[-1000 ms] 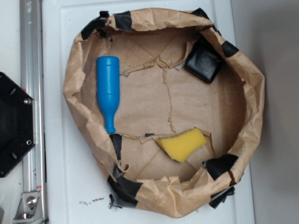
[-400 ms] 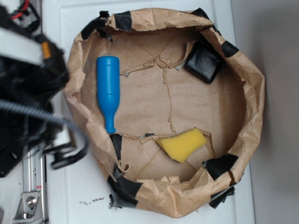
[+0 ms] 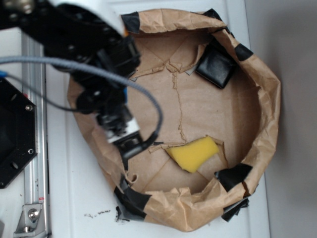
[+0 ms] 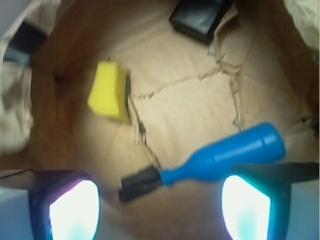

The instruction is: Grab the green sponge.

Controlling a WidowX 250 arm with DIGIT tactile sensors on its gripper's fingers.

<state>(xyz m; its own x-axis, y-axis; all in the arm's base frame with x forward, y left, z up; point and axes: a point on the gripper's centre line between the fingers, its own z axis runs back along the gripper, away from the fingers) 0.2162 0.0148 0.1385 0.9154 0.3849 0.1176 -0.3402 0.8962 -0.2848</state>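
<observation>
Wrist view: fingers spread wide, clear of green sponge; no legible writing.

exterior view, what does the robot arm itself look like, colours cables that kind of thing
The arm is mostly black, blocky housings with a white section at the top edge of the exterior view. A grey braided cable loops from it across the paper bowl. The gripper has a pale block above dark fingers. In the wrist view the fingers show as dark frames around bright, glowing pads.
</observation>
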